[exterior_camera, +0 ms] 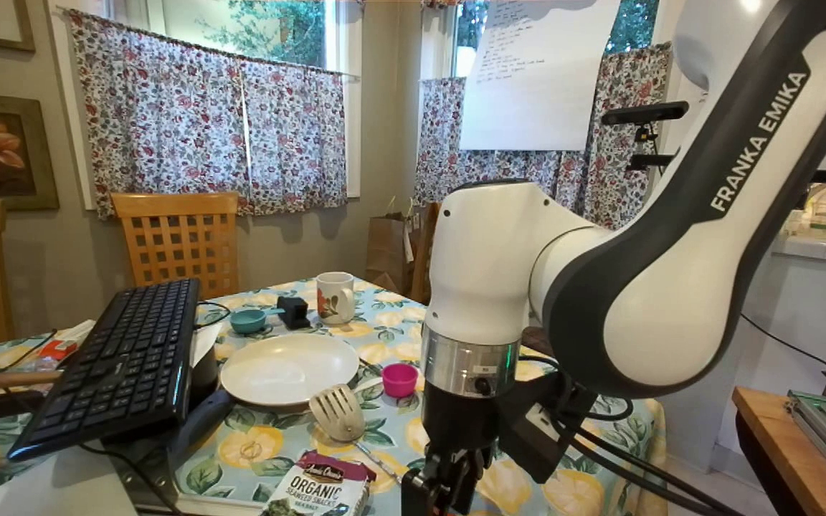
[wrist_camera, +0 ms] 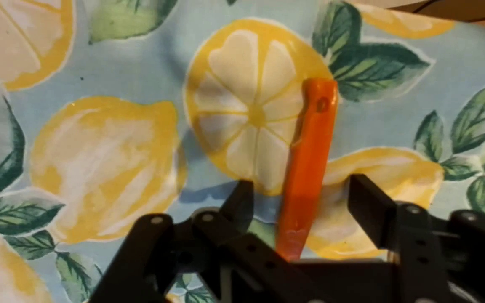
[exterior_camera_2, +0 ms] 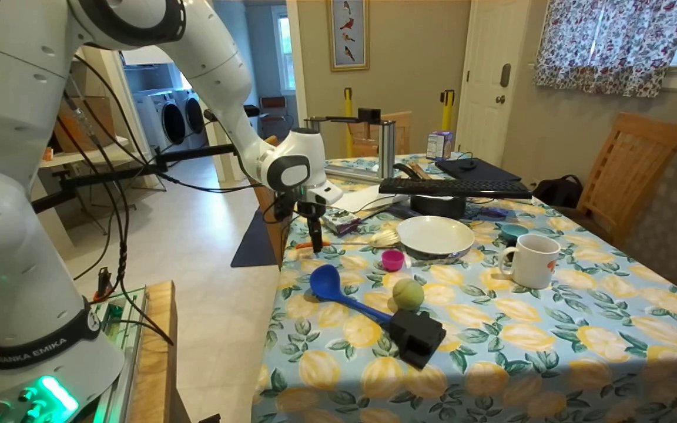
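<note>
My gripper is open over the flowered tablecloth. Its two fingers stand apart on either side of an orange handle, with a gap on each side. The handle belongs to a slotted spatula, whose pale head lies beside the white pan. In both exterior views the gripper points down near the table's edge. The handle shows on both sides of the fingers in an exterior view. A pink measuring cup and a seaweed snack packet lie near the spatula.
A blue ladle, a tennis ball and a black block lie on the table. A mug and a teal cup stand farther off. A keyboard rests raised on a dark pot.
</note>
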Motion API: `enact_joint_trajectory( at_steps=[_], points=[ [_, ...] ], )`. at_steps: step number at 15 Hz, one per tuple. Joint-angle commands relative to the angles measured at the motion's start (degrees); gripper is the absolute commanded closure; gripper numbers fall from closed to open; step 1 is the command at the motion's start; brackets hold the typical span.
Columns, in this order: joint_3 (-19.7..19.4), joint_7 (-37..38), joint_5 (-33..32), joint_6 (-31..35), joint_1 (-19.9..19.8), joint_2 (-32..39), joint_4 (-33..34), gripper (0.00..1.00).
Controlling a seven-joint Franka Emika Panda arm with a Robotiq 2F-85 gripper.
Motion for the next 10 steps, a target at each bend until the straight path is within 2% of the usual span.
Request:
enact_joint_trajectory(
  at_steps=[1, 3, 6, 10],
  points=[
    [-0.5, 1.9, 0.3, -7.9, 0.5, 0.9, 2.9, 0.68],
    [-0.2, 2.2, 0.1, -11.1, 0.0, 1.0, 4.2, 0.82],
    [0.0, 2.7, -0.2, -15.0, -0.2, 1.1, 5.8, 0.99],
    [0.6, 1.8, -0.4, -18.7, -0.7, 0.3, 5.8, 0.95]
  ],
)
